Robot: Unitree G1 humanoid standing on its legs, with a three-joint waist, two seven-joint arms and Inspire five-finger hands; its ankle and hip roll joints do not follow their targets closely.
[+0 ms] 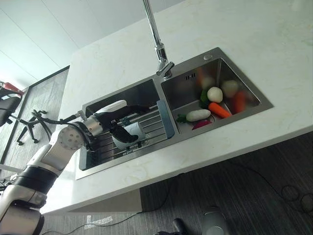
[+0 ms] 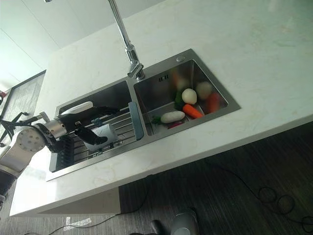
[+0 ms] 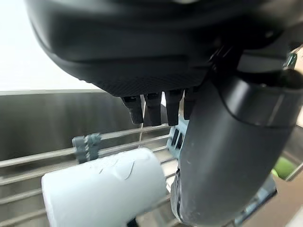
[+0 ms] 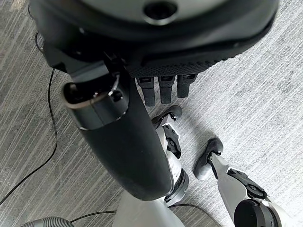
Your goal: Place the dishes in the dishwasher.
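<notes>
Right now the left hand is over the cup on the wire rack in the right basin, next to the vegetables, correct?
Not quite: the left hand, cup and wire rack are in the left basin, as the left eye view shows. The vegetables lie in the right basin, across the divider.

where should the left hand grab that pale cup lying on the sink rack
Probably round the cup's round side wall, from above. It lies on its side on the wire rack, so the rim is hard to pinch. The left hand already hovers over it, fingers apparently not closed on it.
</notes>
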